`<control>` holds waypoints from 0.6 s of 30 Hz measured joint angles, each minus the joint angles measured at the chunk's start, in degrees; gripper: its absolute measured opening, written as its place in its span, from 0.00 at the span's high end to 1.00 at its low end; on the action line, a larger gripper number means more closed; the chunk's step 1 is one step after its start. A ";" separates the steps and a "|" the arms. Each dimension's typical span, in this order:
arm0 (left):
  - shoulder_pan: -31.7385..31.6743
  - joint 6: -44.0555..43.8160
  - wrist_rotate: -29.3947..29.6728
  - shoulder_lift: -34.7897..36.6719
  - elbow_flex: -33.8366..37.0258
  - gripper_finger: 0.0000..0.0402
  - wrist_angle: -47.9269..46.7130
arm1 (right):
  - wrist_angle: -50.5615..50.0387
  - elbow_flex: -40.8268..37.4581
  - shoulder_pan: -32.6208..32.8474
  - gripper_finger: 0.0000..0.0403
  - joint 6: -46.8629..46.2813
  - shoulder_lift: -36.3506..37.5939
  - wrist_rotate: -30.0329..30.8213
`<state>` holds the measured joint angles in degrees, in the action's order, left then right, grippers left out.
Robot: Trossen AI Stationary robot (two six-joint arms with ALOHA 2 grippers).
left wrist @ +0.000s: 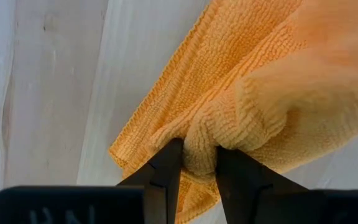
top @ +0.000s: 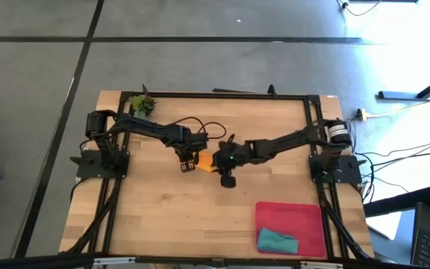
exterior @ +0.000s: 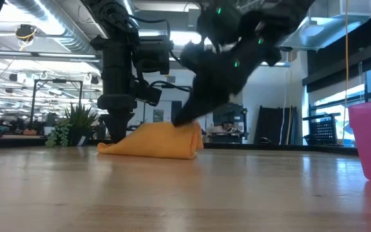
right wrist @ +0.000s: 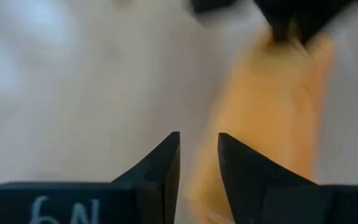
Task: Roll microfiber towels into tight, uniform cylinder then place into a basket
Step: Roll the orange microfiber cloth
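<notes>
Left hand [left wrist: 199, 163] is pinching a fold of the orange towel [top: 204, 161] between its fingers [left wrist: 166, 168], jaws nearly closed with the cloth bunched between them. That's clear in the left wrist view. In the low view it's pointing straight down at the towel's end, tips almost on the bench [top: 163, 217].

Right hand [right wrist: 199, 155] is sitting at the opposite end of the orange towel, angled down onto it. Its fingers [right wrist: 163, 163] are standing slightly apart with only a narrow gap; can't tell whether any cloth is caught in there. Right wrist view is showing the towel running away from its tips toward the left hand.

Orange towel is lying mid-bench as a loose, lumpy bundle, thicker at the right hand's end, flatter at the left hand's end.

Basket [top: 290, 217] is sitting well away from the orange towel, at the bench corner on the right arm's side, near edge. Teal towel [top: 277, 240] is lying inside it, crumpled against the basket's near wall.

Small green plant [top: 142, 104] is standing at the far bench edge, on the left arm's side of the orange towel.
</notes>
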<state>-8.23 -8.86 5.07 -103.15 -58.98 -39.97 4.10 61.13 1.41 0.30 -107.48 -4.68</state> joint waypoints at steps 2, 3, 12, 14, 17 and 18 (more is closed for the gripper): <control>0.00 0.01 0.01 0.00 0.00 0.78 -0.01 | 0.73 -0.05 -1.27 0.73 0.37 -1.27 1.70; 0.00 0.00 0.01 0.00 0.00 0.79 -0.01 | 0.68 -0.03 -1.86 0.73 0.41 -1.57 2.05; 0.02 0.28 0.03 0.00 0.00 0.79 0.01 | 0.00 0.06 -4.90 0.73 0.39 -3.00 2.05; 0.00 0.31 0.03 0.00 0.00 0.78 0.01 | -0.38 -0.01 -4.94 0.73 0.42 -3.11 2.07; 0.02 0.30 0.03 0.00 0.00 0.78 -0.01 | -0.05 0.01 -4.90 0.73 1.72 -3.08 2.05; 0.09 0.22 0.03 -0.02 -0.01 0.79 -0.02 | -0.20 0.01 -4.81 0.73 1.72 -2.95 2.05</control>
<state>-8.14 -8.64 5.10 -103.18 -58.99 -40.00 3.90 61.14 -3.40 2.02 -110.43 -2.63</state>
